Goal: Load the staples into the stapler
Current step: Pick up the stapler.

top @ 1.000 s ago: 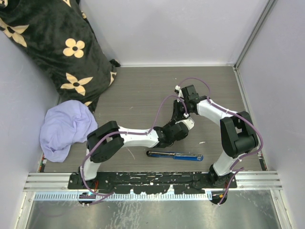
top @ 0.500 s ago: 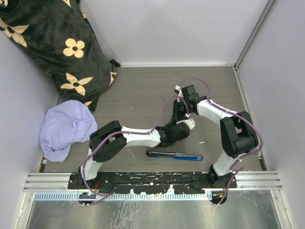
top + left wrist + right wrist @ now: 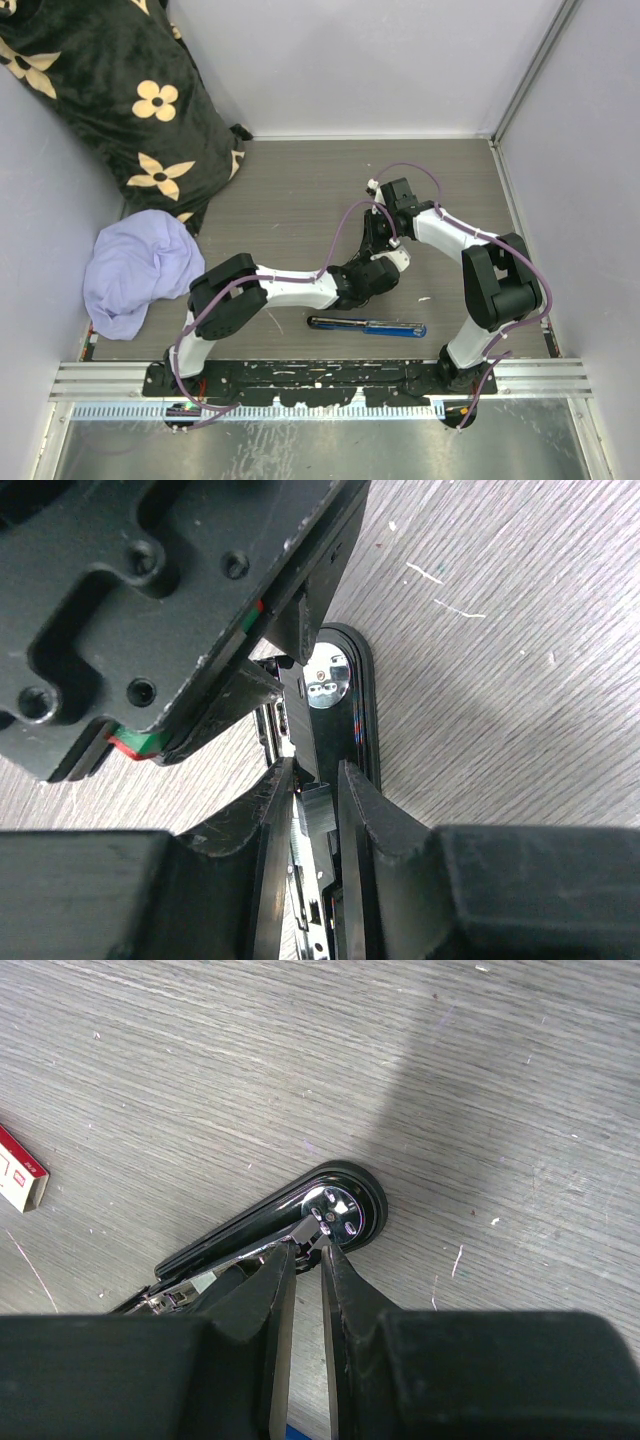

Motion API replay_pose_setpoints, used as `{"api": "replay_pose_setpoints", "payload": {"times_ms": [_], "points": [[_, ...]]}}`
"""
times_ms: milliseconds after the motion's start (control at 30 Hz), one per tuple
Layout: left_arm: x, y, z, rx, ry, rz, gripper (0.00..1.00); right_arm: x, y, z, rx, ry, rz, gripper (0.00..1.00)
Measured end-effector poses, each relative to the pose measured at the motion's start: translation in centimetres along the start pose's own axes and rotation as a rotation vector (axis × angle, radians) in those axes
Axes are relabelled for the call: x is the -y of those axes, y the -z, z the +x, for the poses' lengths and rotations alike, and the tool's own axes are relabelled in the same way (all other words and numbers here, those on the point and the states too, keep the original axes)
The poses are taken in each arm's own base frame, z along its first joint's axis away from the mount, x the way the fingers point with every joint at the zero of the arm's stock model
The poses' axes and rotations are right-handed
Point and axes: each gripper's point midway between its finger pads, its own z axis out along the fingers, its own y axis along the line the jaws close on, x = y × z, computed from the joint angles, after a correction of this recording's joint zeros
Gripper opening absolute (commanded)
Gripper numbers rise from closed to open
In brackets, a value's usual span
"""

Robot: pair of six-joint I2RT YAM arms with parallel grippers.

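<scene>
- right wrist view: the right gripper (image 3: 307, 1248) has its jaws nearly together, pinched on a thin metal part of the stapler (image 3: 250, 1230) just behind its chrome anvil (image 3: 335, 1207).
- left wrist view: the left gripper (image 3: 315, 770) holds a short grey strip of staples over the stapler's inner rail, with a finger pressed on each side.
- the stapler lies opened on the table (image 3: 200, 1050), with both grippers crowded over its anvil end.
- it looks stiff, made of metal and hard plastic, slick on the chrome and probably sprung at the hinge, so the flat sides of the rail are the better hold, not the shiny end.
- the staples' small red and white box lies flat off to the side of the stapler, well apart from it and in no gripper.
- the box is likely light and easily crushed, and the strip brittle, so it should be taken gently across its narrow sides.
</scene>
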Motion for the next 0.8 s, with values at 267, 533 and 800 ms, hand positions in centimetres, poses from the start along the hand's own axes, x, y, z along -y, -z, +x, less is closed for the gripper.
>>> {"api": "replay_pose_setpoints", "payload": {"times_ms": [267, 533, 800], "points": [[-0.14, -0.11, -0.01, -0.001, -0.007, -0.011, 0.25, -0.01, 0.00, -0.01, 0.000, 0.000, 0.000, 0.20], [-0.37, -0.15, 0.07, -0.005, -0.028, -0.026, 0.16, 0.00, 0.00, 0.00, 0.000, 0.000, 0.000, 0.20], [-0.24, 0.36, 0.10, -0.044, -0.052, 0.008, 0.15, -0.03, 0.02, -0.01, 0.000, 0.001, -0.002, 0.20]]}}
